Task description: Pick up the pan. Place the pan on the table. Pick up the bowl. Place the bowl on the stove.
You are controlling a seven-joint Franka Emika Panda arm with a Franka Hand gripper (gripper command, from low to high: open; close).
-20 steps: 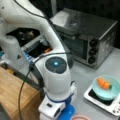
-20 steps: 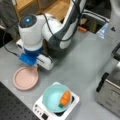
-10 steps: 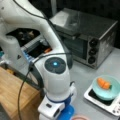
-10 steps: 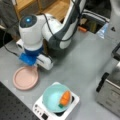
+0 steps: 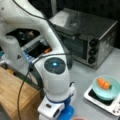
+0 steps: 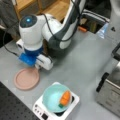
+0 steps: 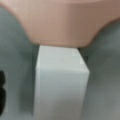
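A: Where is there open room?
B: In a front view the grey table (image 6: 82, 62) is bare through the middle, from the arm's base to the toaster oven (image 6: 110, 85) at the right edge.

A: What blocks the lower left?
B: The pan (image 6: 26, 78) lies flat there, the gripper (image 6: 37, 65) low over its white handle (image 7: 60, 85).

A: And bottom centre?
B: The stove (image 6: 71, 105) carries the bowl (image 6: 53, 97), with 1 carrot (image 6: 65, 98) in it, just beside the pan.

A: The top?
B: A wooden box (image 6: 52, 7).

Matt pinkish pan (image 6: 26, 78), smooth grey table (image 6: 75, 67) (faintly sheened), brushed-steel toaster oven (image 5: 87, 37).
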